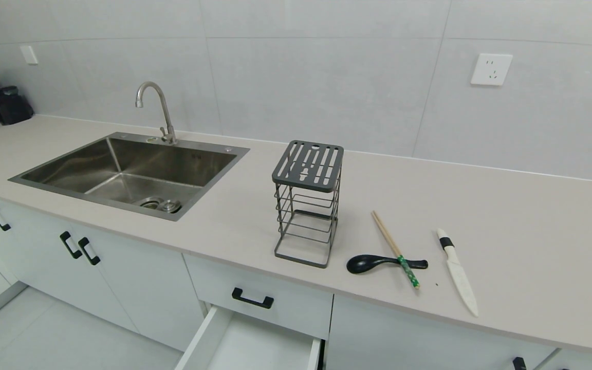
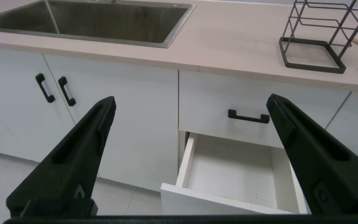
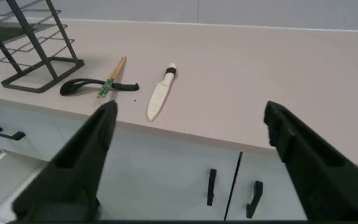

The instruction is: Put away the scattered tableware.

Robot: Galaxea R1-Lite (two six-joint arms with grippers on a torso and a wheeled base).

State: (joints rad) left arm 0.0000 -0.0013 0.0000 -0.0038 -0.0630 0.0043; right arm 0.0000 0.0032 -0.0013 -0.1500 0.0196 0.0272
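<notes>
A rack [image 1: 307, 203] stands on the counter [image 1: 506, 216], right of the sink [image 1: 172, 164]. Further right, the chopsticks [image 1: 394, 248] lie across the spoon [image 1: 378, 263], then the knife [image 1: 458, 272].

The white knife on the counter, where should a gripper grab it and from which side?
Probably best to take the knife by its narrow far end at the black band, coming straight down from above and closing across its width. It lies flat on the counter, with the broad blade toward the front edge.

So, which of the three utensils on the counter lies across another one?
The wooden chopsticks with green ends: they cross the handle of the black spoon, while the white knife lies apart.
</notes>
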